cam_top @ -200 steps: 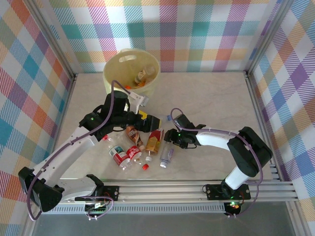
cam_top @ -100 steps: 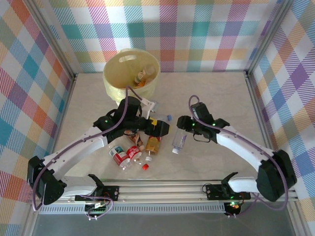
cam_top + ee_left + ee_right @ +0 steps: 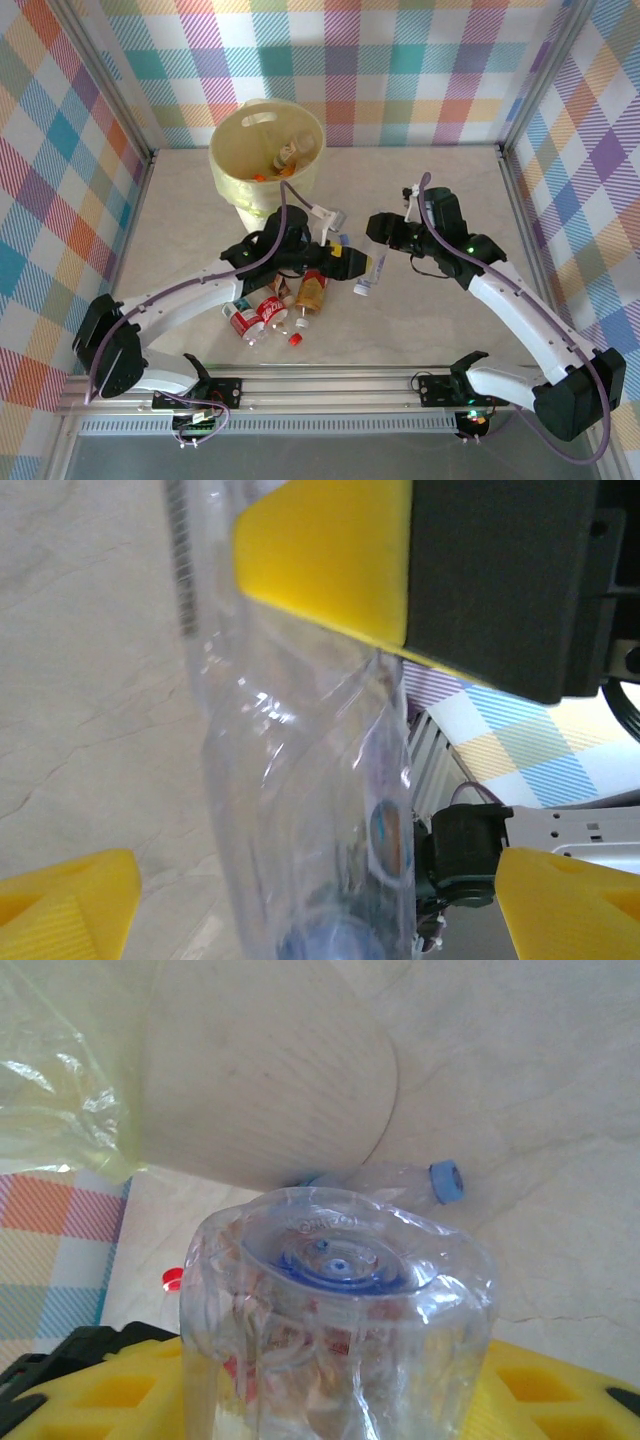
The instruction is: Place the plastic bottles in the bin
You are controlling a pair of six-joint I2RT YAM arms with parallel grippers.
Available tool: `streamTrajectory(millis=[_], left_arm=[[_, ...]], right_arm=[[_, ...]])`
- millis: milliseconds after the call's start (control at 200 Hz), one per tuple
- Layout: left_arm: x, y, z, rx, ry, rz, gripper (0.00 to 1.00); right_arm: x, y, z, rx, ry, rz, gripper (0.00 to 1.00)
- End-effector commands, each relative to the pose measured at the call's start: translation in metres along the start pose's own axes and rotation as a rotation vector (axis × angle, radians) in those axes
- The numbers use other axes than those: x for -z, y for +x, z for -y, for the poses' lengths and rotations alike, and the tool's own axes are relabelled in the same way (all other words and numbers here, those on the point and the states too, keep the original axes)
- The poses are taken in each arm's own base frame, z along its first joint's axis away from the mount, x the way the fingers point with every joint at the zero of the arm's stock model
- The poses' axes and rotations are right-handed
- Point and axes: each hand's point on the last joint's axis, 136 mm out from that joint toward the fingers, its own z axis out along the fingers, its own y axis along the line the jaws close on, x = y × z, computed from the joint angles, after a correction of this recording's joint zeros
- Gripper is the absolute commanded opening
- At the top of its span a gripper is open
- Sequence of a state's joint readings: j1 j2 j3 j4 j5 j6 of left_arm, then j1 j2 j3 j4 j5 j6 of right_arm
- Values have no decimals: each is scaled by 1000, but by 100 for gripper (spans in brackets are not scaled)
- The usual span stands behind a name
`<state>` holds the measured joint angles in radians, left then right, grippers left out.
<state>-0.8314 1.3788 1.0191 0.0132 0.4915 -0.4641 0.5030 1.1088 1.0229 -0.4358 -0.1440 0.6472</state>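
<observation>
At the lower centre of the top view, nearest the arm bases, two red-labelled bottles (image 3: 241,320) lie side by side on the worktop (image 3: 180,220). A red cap (image 3: 295,340) sits on the neck of one of them, and a brown-labelled bottle (image 3: 312,293) lies to their right.

Just beyond that cluster, at mid-frame, the left pincer (image 3: 350,262) is released. In the left wrist view its yellow fingers (image 3: 65,900) sit at the two lower corners, wide apart. A clear bottle (image 3: 300,780) stands between them with a gap on either side.

The right pincer (image 3: 381,243), right of centre in the top view, is clenched on that clear bottle. In the right wrist view the bottle's round base faces the camera at lower centre, and yellow pads (image 3: 560,1390) press in from both lower sides. In the top view the bottle slants from this pincer toward the lower left, blue end foremost.

Past it, in the right wrist view, a second blue-capped bottle (image 3: 445,1180) lies on the worktop right of centre, close against the wall of the bin (image 3: 228,178).

Farthest away, at the upper left-centre of the top view, the bin stands upright. Several binned bottles (image 3: 288,155) show inside it.
</observation>
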Motion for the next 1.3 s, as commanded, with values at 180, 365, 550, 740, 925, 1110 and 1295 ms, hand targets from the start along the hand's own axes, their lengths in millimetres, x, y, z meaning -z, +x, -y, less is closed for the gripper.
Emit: streamTrajectory(millis=[180,365,550,740,925,1110,1295], left_arm=[[-23,4,25,-17,88,-10,82],[-30,7,31,-20,94,-32,73],[-26,2,36,-27,86,-3,57],[-18,-2,40,-40,75,14,52],[-5,-6,32,-72,-26,20,51],[15,-11,22,-104,-138,6,51],[39,-27,11,-127,-240,-10,51]], right_arm=[[12,-11,-21,-25,-97,29,53],[18,-15,-13,-43,-57,70,53],[25,-15,-2,-57,-14,105,54],[27,-13,0,-56,-14,110,65],[41,-13,-4,13,-29,131,82],[74,-9,-22,184,-99,172,91],[107,1,-38,338,-171,201,100]])
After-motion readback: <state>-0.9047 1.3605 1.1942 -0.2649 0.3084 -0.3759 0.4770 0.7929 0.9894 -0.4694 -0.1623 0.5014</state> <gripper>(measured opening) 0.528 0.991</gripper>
